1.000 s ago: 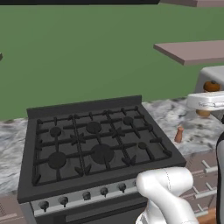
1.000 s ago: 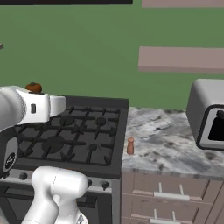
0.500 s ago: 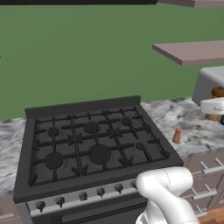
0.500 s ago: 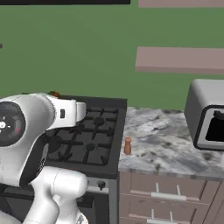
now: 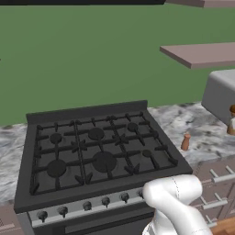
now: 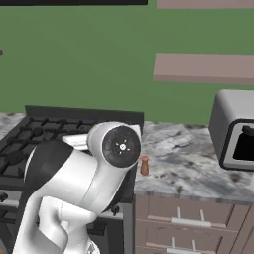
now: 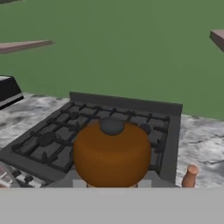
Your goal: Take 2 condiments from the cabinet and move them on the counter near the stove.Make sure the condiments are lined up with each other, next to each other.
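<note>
A small reddish-brown condiment bottle (image 5: 185, 142) stands upright on the marble counter (image 5: 209, 135) just beside the stove (image 5: 96, 151)

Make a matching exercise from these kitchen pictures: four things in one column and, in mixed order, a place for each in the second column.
Things
1. black six-burner gas stove
2. small reddish-brown bottle with paler top
3. orange-brown round-topped bottle
4. pinkish-brown flat wall shelf

Places
A. upright on the grey-veined marble counter, beside the stove
B. mounted on the green wall
C. very close in the hand view, in front of the stove
D. set between two stretches of counter

Pairs: 1-D, 2-A, 3-C, 4-B
</note>
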